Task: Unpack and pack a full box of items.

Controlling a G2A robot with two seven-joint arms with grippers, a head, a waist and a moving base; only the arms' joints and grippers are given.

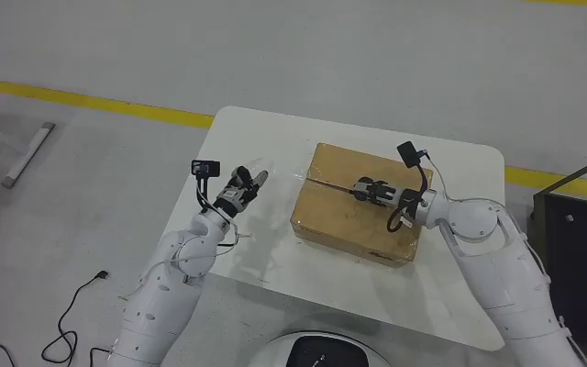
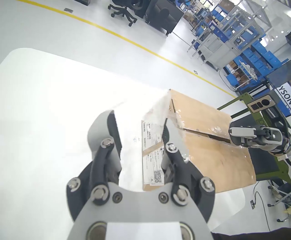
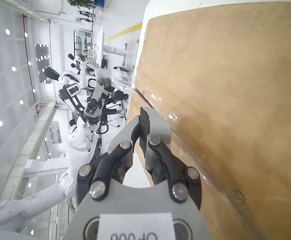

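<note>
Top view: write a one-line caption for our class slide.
A cardboard box on a white table; right hand closed over its taped seam, left hand open beside it.

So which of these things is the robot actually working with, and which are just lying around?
In the job:
cardboard box
clear tape, loose at the box's end
left claw, open by that end
right claw, shut over the box's top

Just lying about:
grey bar and black cable on the floor
office chairs
</note>
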